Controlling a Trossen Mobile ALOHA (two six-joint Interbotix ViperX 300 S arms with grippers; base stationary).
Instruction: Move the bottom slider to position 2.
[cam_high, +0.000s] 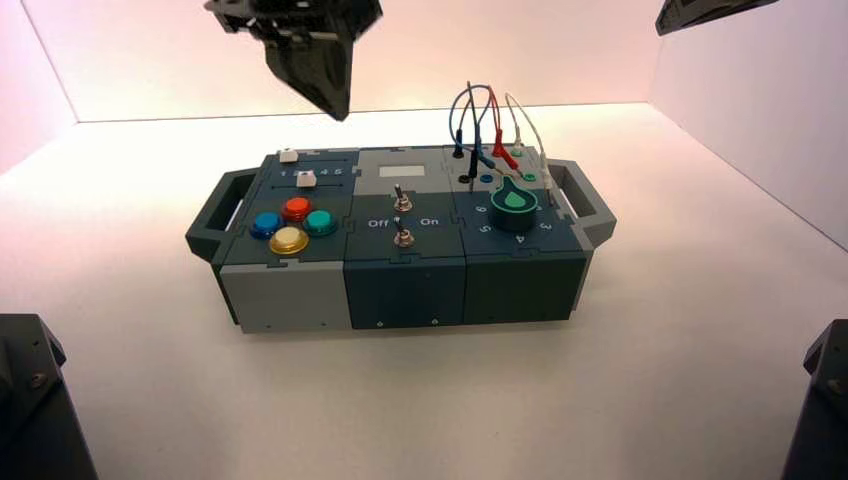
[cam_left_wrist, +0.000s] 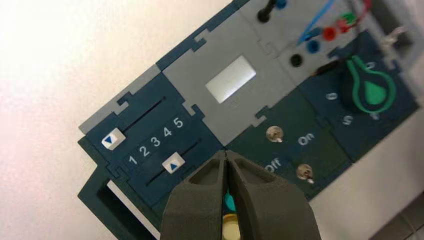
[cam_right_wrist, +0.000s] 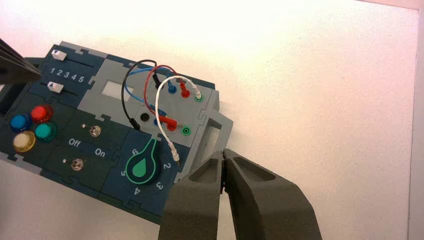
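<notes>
The bottom slider (cam_left_wrist: 173, 165) is a small white square knob with a blue triangle, in the slot on the button side of the numeral row; it also shows as the bottom slider (cam_high: 306, 178). It stands about level with the numeral 3 (cam_left_wrist: 156, 142), one step past position 2 (cam_left_wrist: 145, 151). My left gripper (cam_left_wrist: 225, 154) is shut and holds nothing. It hovers above the box's left half, off the panel (cam_high: 340, 112). My right gripper (cam_right_wrist: 223, 155) is also shut and empty, held high beyond the box's right handle.
A second white slider knob (cam_left_wrist: 112, 139) sits at the 1 end of the other slot. Coloured buttons (cam_high: 290, 225), two toggle switches (cam_high: 401, 215), the green dial (cam_high: 516, 203) and looped wires (cam_high: 490, 125) fill the remainder of the box. White walls enclose the table.
</notes>
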